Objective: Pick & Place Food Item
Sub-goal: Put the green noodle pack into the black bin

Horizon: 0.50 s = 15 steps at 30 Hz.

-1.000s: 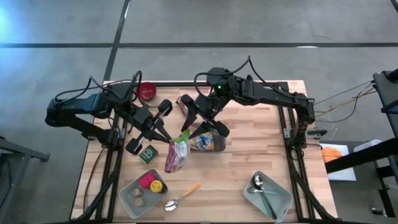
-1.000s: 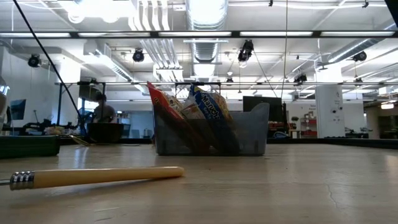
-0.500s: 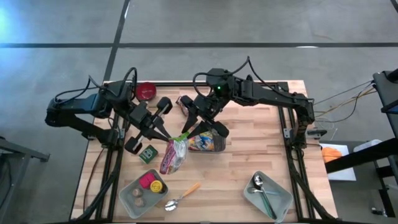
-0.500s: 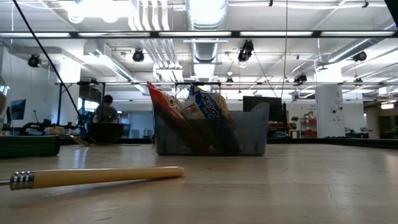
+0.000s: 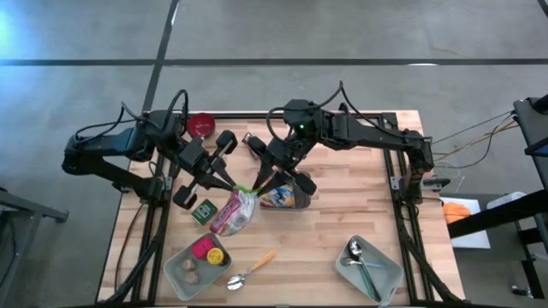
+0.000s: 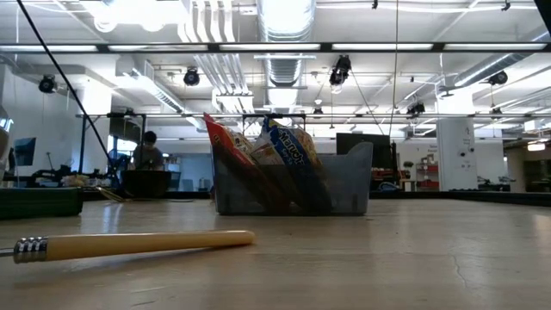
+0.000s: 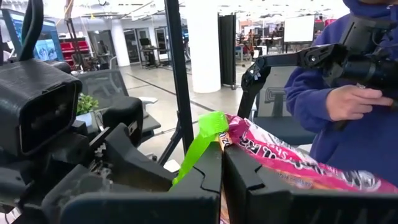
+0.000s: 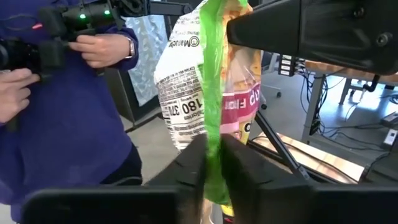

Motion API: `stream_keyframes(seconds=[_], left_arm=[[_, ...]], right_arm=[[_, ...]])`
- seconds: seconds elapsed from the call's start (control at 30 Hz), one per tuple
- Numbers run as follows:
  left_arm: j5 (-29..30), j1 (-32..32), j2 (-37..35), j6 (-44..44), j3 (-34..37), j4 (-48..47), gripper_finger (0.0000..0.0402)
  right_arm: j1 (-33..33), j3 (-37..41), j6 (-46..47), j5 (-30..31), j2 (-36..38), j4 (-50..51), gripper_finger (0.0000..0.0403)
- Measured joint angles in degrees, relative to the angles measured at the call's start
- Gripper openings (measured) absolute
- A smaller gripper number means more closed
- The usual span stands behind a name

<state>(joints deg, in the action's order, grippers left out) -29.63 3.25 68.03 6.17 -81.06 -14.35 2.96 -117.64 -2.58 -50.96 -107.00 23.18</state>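
Both end effectors are on the same snack bag [image 5: 231, 214] right now. The left end effector [image 7: 222, 163] is pinched fully closed on the bag's green sealed edge; in its wrist view the fingers [image 7: 205, 174] sit tight together with the green strip sticking up between them and the pink bag hanging off to the side. The right end effector [image 8: 213, 163] is nearly closed too, its fingers [image 8: 194, 165] either side of the same green strip, with the white, pink and yellow bag rising straight past them. So that one's clamped on the bag as well.

From above, the bag hangs between the two arms over the middle of the wooden counter [image 5: 342, 214], tilted, just beside the grey bin [image 5: 287, 196] that has other snack packs in it.

Nearer the front edge there's a grey tray [image 5: 199, 261] with a few small round items, a wooden-handled spoon [image 5: 252, 269] next to it, and another tray [image 5: 368, 269] with cutlery. A small green box [image 5: 204, 210] lies near the left arm, a red bowl [image 5: 202, 125] at the back.

A person in a blue top [image 8: 56, 118] stands beyond the counter.
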Motion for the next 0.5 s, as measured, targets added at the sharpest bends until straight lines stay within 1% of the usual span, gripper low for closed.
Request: stream_keyframes(seconds=[0.07, 0.1, 0.3, 0.5], left_arm=[[0.00, -0.08, 0.00, 0.00, 0.00, 0.01, 0.0001], [0.00, -0.14, 0.00, 0.00, -0.02, 0.02, 0.0001], [0.90, -0.25, -0.04, -0.60, -0.02, 0.00, 0.0001], [3.39, -0.40, -0.04, -5.59, -0.02, 0.12, 0.0001]], right_arm=[[0.02, 0.00, -0.41, 0.10, 0.00, 0.02, 0.0028], [0.02, 0.00, -0.60, 0.15, 0.00, -0.01, 0.0019], [0.00, 0.00, -0.58, 0.43, 0.00, 0.08, 0.0008], [0.04, 0.02, 0.55, 1.99, 0.00, 0.17, 0.0008]])
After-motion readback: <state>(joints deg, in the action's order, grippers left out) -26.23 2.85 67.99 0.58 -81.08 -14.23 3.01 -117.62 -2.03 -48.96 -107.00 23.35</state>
